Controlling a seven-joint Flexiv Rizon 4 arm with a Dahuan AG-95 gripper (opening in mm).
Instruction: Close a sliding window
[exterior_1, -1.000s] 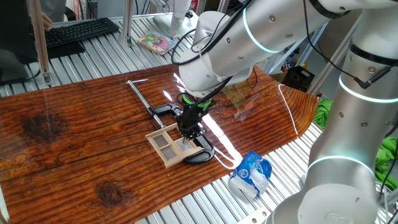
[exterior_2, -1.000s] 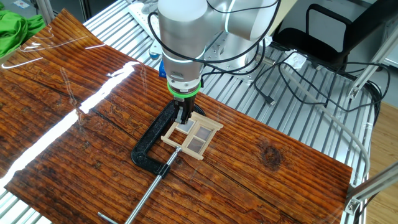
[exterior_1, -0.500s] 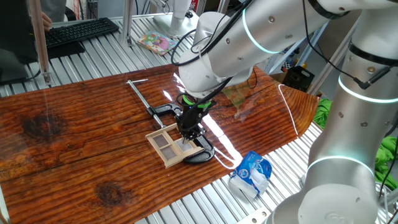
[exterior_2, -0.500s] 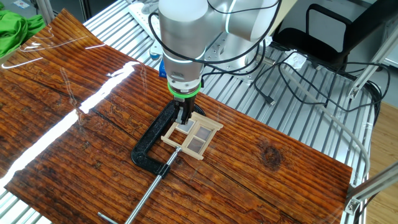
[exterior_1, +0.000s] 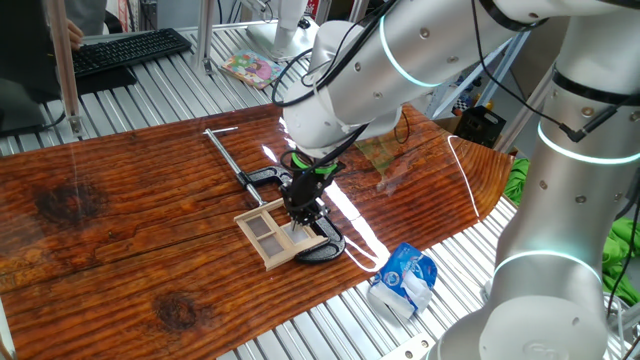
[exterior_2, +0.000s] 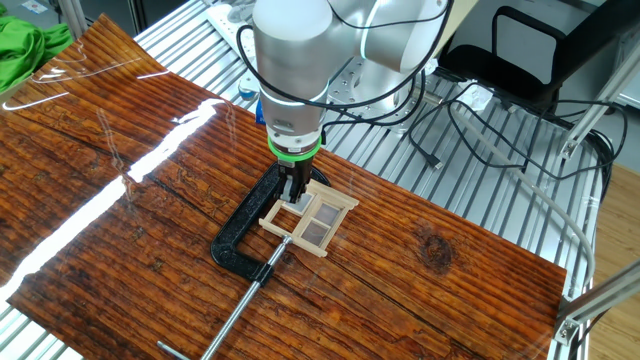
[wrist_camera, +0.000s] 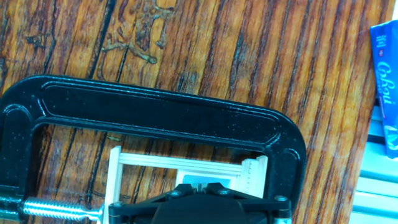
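The sliding window (exterior_1: 272, 236) is a small pale wooden frame with greyish panes, lying flat on the wooden table and held in a black C-clamp (exterior_1: 325, 251). It also shows in the other fixed view (exterior_2: 318, 222) and, in part, in the hand view (wrist_camera: 186, 163). My gripper (exterior_1: 303, 217) points straight down onto the window's end inside the clamp's bow (exterior_2: 240, 238). Its fingers stand close together, tips on the sash (exterior_2: 292, 198). In the hand view the gripper (wrist_camera: 198, 186) hides most of the window; the clamp (wrist_camera: 155, 112) arches around it.
The clamp's long steel screw (exterior_1: 222, 152) sticks out across the table. A blue-and-white packet (exterior_1: 405, 280) lies just off the table's edge, also in the hand view (wrist_camera: 387, 81). A keyboard (exterior_1: 125, 50) lies at the back. Green cloth (exterior_2: 25, 45) lies by a corner.
The arm's upper links have shifted slightly. The gripper and the window stay in the same place.
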